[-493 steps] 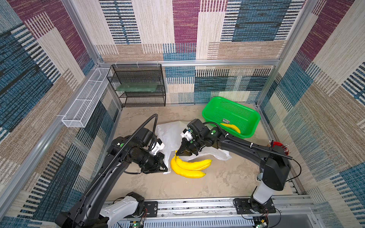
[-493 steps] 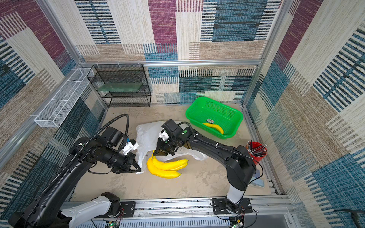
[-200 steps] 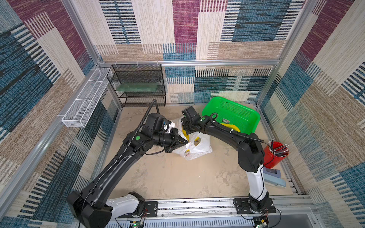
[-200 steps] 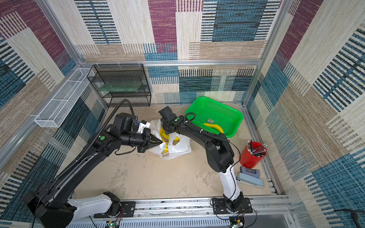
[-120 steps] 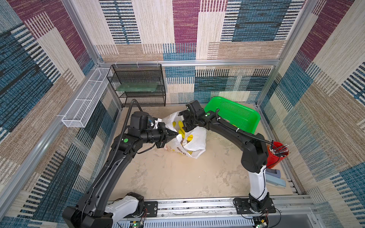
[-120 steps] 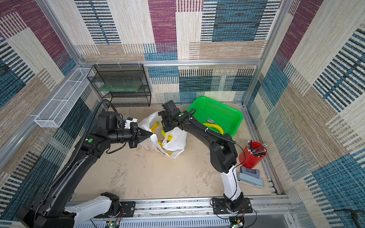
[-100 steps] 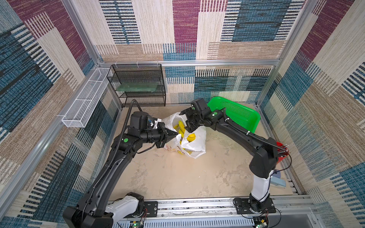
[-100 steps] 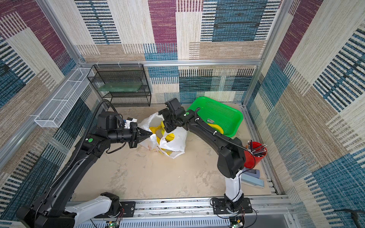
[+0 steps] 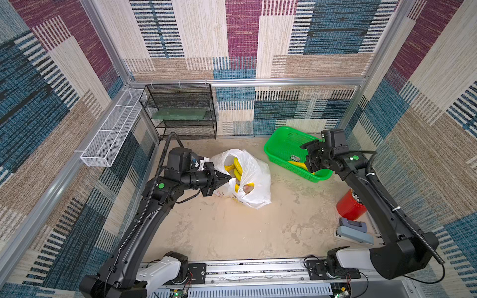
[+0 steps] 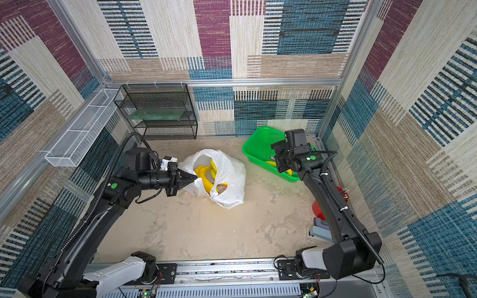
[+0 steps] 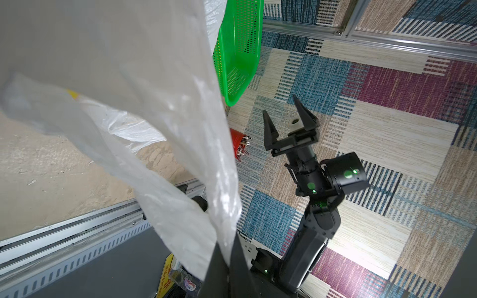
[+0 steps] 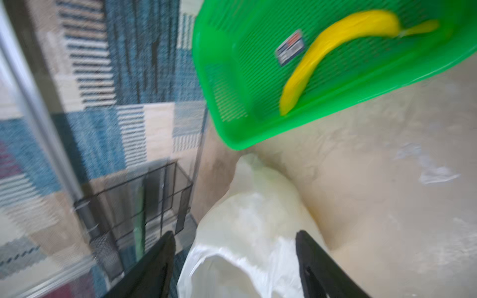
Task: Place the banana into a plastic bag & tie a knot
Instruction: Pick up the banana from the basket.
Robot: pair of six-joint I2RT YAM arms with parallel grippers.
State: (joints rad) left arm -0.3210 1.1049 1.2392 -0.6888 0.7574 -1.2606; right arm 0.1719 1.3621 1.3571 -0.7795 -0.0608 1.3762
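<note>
The white plastic bag [image 9: 254, 180] [image 10: 229, 178] sits mid-table with its mouth open, and yellow bananas [image 9: 236, 167] [image 10: 204, 171] show inside it. No knot is in view. My left gripper [image 9: 228, 178] [image 10: 195, 178] is shut on the bag's near-left edge; in the left wrist view the plastic [image 11: 129, 77] runs down into the closed left gripper [image 11: 227, 260]. My right gripper [image 9: 308, 157] [image 10: 277, 157] [image 11: 284, 118] hangs open and empty over the green basket [image 9: 281, 144]. In the blurred right wrist view the open right gripper [image 12: 235, 242] frames the bag [image 12: 245, 219].
A single banana [image 9: 296, 163] [image 12: 335, 43] lies in the green basket [image 12: 232, 77] at the back right. A black wire rack [image 9: 180, 111] stands at the back, a white wire tray [image 9: 111, 134] on the left wall. A red cup [image 9: 351, 206] and grey-blue boxes [image 9: 353, 229] sit at right.
My right gripper opened, let go of the bag and pulled back right over the green basket. The bag settled on the table. The left gripper keeps its hold.
</note>
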